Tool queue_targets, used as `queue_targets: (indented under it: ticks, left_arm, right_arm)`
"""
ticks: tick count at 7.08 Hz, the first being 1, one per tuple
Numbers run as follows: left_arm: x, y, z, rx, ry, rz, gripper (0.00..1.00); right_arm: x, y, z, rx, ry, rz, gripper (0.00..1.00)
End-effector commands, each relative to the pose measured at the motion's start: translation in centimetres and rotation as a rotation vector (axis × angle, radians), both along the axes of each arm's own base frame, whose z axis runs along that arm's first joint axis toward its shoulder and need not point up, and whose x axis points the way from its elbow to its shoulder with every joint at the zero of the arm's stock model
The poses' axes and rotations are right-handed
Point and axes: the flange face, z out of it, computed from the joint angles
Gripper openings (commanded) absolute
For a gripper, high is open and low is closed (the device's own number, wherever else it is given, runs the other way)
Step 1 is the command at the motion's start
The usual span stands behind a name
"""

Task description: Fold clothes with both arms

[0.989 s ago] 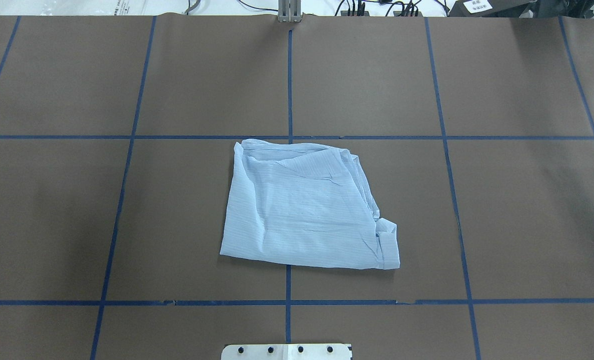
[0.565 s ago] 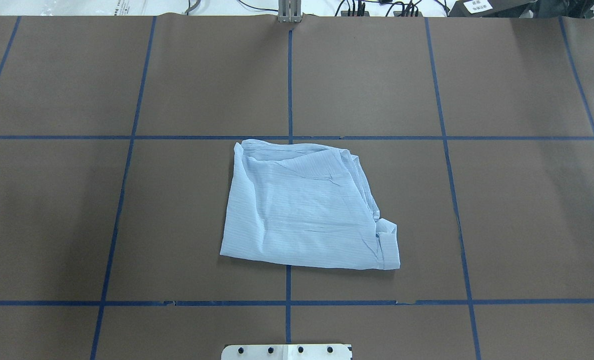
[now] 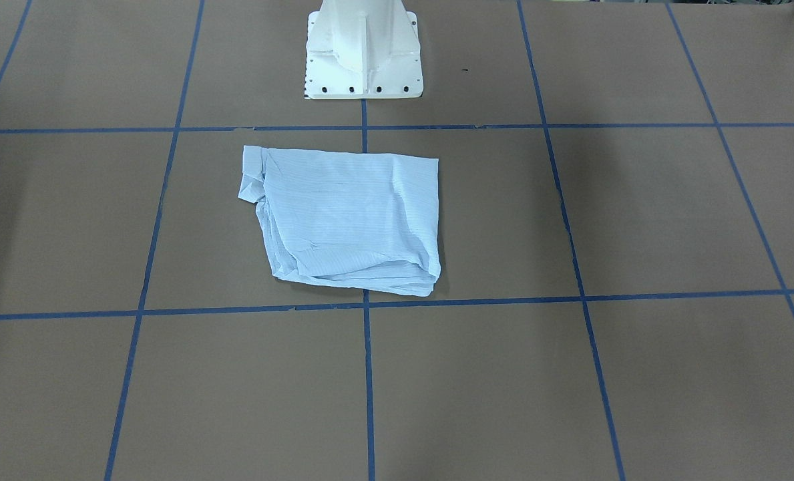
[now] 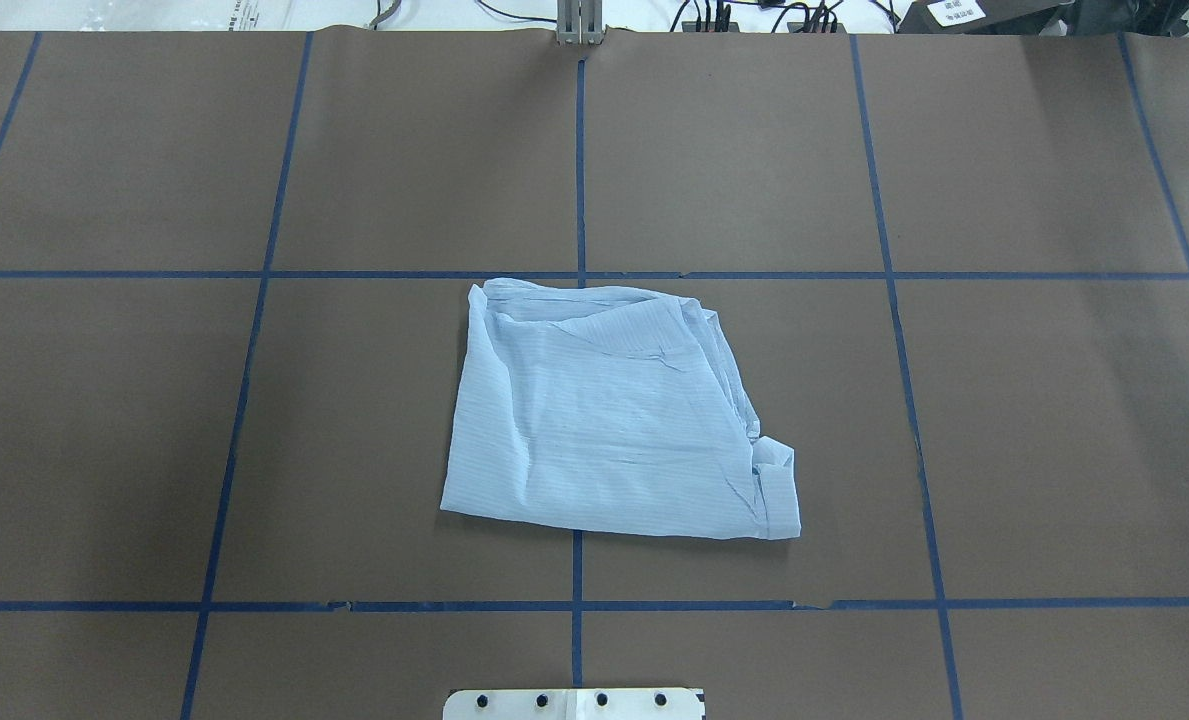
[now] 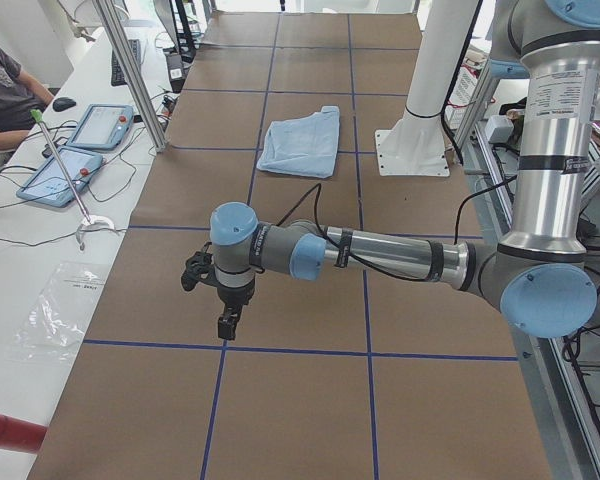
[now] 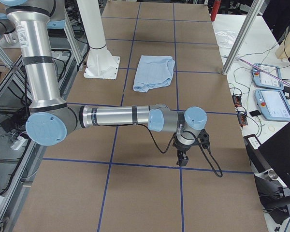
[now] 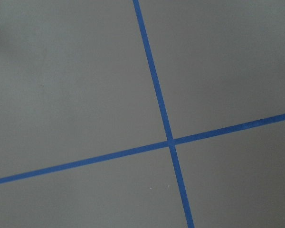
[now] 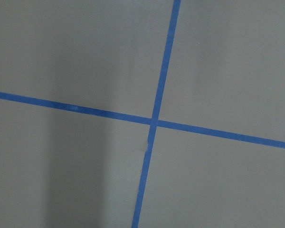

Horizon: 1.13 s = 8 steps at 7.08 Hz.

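Note:
The pale-blue striped shirt [image 4: 614, 415] lies folded into a rough square at the table's middle, in front of the robot's base; it also shows in the front-facing view [image 3: 346, 217] and both side views [image 5: 302, 140] [image 6: 155, 71]. A cuff sticks out at its near right corner [image 4: 776, 478]. The left gripper [image 5: 225, 322] shows only in the exterior left view, far out toward the table's left end, pointing down; I cannot tell if it is open. The right gripper [image 6: 181, 157] shows in the exterior right view, far toward the right end; I cannot tell its state. Nothing is held.
Brown table cover with blue tape grid lines [image 4: 579, 275]. White pedestal base [image 3: 363, 53] stands behind the shirt. Both wrist views show only a tape crossing [image 7: 170, 141] [image 8: 153, 121]. Tablets and cables lie on side benches [image 5: 80, 150] [image 6: 273, 96]. A person sits at the far left [image 5: 5, 90].

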Motion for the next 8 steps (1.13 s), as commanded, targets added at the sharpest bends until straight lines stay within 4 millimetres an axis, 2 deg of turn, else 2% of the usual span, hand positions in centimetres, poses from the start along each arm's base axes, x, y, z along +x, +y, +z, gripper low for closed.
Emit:
queue_targets:
  ticks: [1,2,4,5,8]
  left_arm:
    - [-1.1,0.7,1.9,-0.023,0.075,0.090,1.00]
    - [-1.3,0.8,3.3,-0.052,0.124,0.083,1.00]
    - [-1.2,1.3,3.8,-0.055,0.133,0.084,1.00]
    - [-1.2,1.3,3.8,-0.051,0.133,0.081,1.00]
    - [-1.2,1.1,3.5,-0.037,0.133,0.079,1.00]
  right_arm:
    - [0.0,-0.1,-0.2,0.000,0.000,0.005,1.00]
    - [0.0,0.0,-0.1,-0.004,0.000,0.007,1.00]
    - [0.5,0.2,0.0,-0.021,-0.003,0.033,1.00]
    - [0.9,0.8,0.5,-0.035,-0.023,0.044,1.00]
    - [3.9,3.9,3.3,-0.087,-0.053,0.107,1.00]
